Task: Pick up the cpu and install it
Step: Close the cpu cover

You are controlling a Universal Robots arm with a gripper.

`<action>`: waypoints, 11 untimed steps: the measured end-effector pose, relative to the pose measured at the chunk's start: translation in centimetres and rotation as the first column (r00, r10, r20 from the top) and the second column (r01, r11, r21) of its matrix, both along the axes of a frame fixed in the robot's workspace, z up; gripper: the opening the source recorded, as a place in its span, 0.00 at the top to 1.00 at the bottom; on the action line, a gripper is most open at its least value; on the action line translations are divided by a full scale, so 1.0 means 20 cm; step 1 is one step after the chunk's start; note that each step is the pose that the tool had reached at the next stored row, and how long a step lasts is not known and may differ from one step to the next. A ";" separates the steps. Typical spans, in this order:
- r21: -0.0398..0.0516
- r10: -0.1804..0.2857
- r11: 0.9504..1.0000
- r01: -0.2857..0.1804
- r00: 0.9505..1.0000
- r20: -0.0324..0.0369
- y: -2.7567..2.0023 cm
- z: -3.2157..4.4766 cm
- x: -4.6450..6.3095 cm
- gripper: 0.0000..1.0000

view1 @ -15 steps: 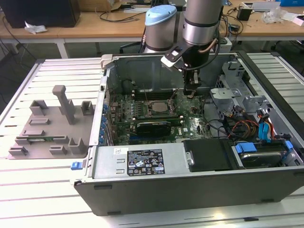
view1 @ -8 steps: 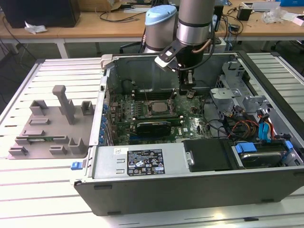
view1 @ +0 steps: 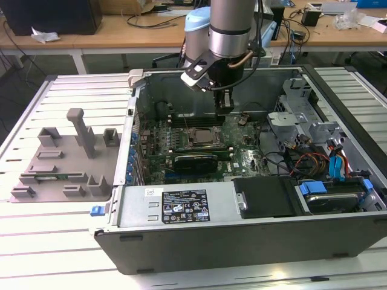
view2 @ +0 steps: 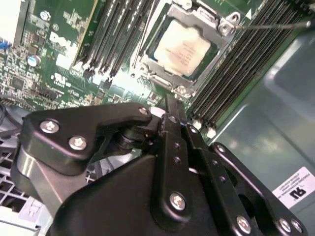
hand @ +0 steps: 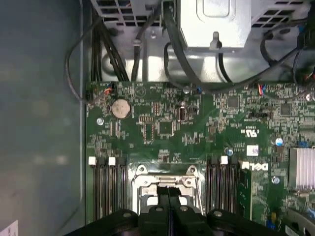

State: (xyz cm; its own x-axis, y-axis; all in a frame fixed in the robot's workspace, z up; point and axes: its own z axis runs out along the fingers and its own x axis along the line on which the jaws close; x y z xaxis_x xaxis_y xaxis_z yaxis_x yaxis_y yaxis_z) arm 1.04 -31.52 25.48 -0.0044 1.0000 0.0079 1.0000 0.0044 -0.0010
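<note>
Your cpu (view2: 184,49) sat flat in the socket frame (view2: 224,27) on the green motherboard (view1: 242,158), between the memory slots (view2: 246,64). Your gripper (view1: 225,107) hung just above it inside the open computer case (view1: 242,241), fingers (view2: 172,118) pressed together, holding nothing. A grey tray (view1: 60,163) lay beside the case on the tabletop (view1: 60,241).

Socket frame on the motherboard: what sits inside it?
The cpu lies inside the socket frame, its silvery top showing through the opening. Its underside and the socket contacts beneath are covered and cannot be seen.
</note>
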 end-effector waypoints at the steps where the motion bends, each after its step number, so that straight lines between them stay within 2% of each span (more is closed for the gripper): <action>1: 0.000 0.000 1.000 0.000 1.000 0.000 0.000 0.000 0.00 0.89; 2: 0.000 0.000 1.000 0.000 1.000 -0.001 0.000 0.000 0.00 0.89; 3: 0.000 0.000 1.000 0.000 1.000 -0.015 0.001 -0.002 0.00 0.89; 4: 0.000 0.000 1.000 0.000 1.000 -0.025 0.000 -0.001 0.00 0.89; 8: 0.000 0.000 1.000 0.000 1.000 -0.026 0.000 -0.003 0.00 0.89; 11: 0.000 0.000 1.000 0.000 1.000 -0.024 -0.001 -0.019 -0.02 0.89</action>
State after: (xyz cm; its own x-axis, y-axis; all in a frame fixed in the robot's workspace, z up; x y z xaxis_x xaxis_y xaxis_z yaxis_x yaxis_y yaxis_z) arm 0.55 -31.54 25.10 -0.0043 1.0000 0.0085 0.9997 0.0046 -0.0249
